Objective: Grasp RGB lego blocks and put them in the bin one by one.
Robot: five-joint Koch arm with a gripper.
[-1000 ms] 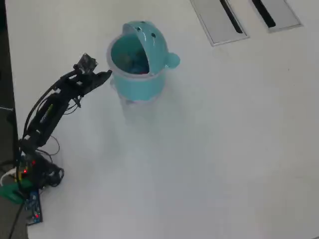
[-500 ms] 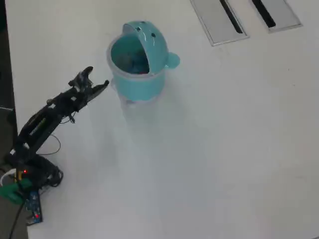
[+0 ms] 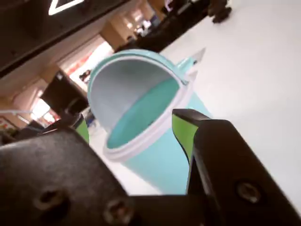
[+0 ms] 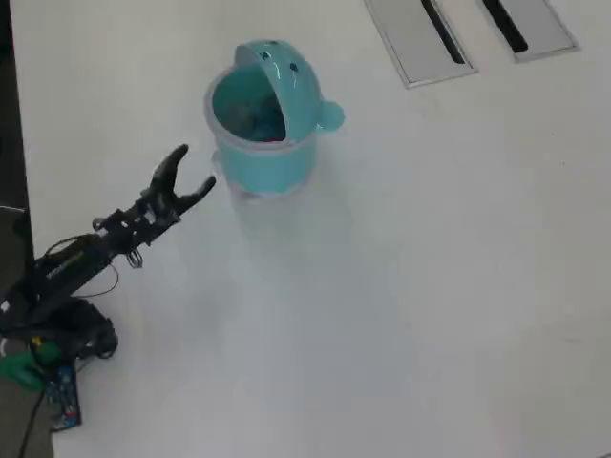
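The white table (image 4: 401, 286) is seen from overhead, with the teal bin (image 4: 263, 162) standing near the top, a little left of centre, lid tipped open. Just left of the bin, the gripper (image 4: 196, 167) is held spread apart, nothing grasped.

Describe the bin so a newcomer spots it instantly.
On the white table, look toward the top of the overhead view, just left of the grey slotted panels. The bin stands there, past the open gripper. It is the only round teal thing, domed lid flipped open.
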